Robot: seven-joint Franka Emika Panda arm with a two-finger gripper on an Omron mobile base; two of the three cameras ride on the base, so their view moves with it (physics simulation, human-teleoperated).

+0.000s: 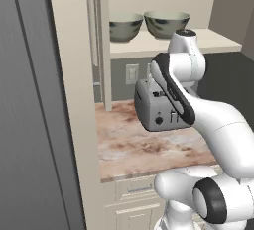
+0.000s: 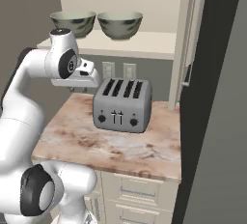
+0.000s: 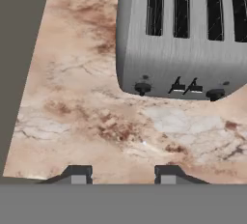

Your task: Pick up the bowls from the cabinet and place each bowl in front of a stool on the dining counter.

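Two glossy grey-green bowls [image 2: 73, 22] [image 2: 120, 24] with pale cream insides sit at twelve o'clock on the cream-beige cabinet [image 2: 144, 44], above a brushed silver-grey toaster [image 2: 121, 105] with dark slots and black knobs on the pink-brown marbled, rust-veined surface [image 2: 116, 146] over cream drawers [image 2: 137, 189].

I've got the gripper [image 3: 123, 175] hanging over bare marbled worktop [image 3: 87, 117], fingertips parted with nothing between them. Straight ahead the grey four-slot toaster [image 2: 122, 105] stands in the way, filling much of the worktop's depth toward the back wall. Open stone lies in front of it and to its left. Above, the cabinet shelf [image 2: 144, 44] juts out over the toaster, so going up means clearing its front edge. The two bowls [image 2: 73, 23] [image 2: 120, 24] sit side by side, nearly touching, with free air above their rims. On the right a tall upright panel [image 2: 184, 49] closes that side.
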